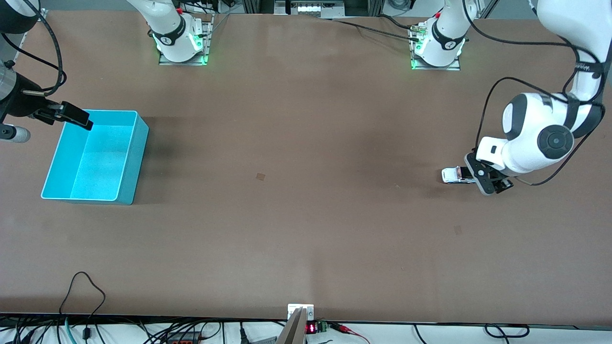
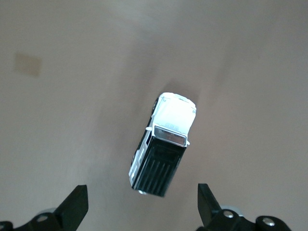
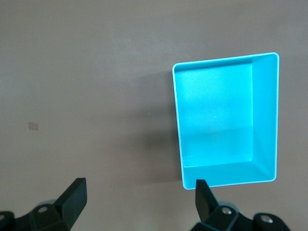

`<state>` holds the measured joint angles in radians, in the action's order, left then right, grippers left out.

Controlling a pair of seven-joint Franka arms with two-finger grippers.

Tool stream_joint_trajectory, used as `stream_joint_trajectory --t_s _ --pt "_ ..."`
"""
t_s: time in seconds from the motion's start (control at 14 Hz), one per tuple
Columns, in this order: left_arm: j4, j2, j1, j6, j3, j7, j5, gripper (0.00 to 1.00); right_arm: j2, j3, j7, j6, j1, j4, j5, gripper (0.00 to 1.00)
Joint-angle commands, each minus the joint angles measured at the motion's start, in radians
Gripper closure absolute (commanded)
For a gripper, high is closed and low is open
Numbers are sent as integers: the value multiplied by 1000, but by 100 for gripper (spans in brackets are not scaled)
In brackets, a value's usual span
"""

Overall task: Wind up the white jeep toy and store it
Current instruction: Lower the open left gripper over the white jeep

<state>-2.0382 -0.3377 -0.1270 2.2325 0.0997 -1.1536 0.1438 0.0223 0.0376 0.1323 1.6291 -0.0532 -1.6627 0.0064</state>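
Observation:
The white jeep toy stands on the table toward the left arm's end; in the left wrist view its black roof panel shows. My left gripper hangs just over the jeep's rear end, open and empty, its fingers wide apart and clear of the toy. The turquoise bin stands empty toward the right arm's end. My right gripper is up over the bin's rim at that end, open and empty; the bin shows in the right wrist view.
Small pale marks lie on the brown table. Cables and a small display run along the table's edge nearest the front camera. The arm bases stand along the edge farthest from that camera.

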Motion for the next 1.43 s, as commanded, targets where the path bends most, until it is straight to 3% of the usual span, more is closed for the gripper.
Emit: stream_joint_trajectory --t_s 0.0,0.29,0.71,1.36 --pt "-36 -7 -22 15 52 -72 16 0 1 4 -20 -11 -8 6 -8 0" --pt "-59 -14 -39 19 80 -101 17 0 1 4 -19 -11 -8 6 -8 0" --pt "-59 -18 -60 117 80 -339 22 0 1 4 -19 -11 -8 6 -8 0" --pt "-102 -52 -103 164 80 -368 22 0 1 -4 -20 -11 -8 4 -8 0"
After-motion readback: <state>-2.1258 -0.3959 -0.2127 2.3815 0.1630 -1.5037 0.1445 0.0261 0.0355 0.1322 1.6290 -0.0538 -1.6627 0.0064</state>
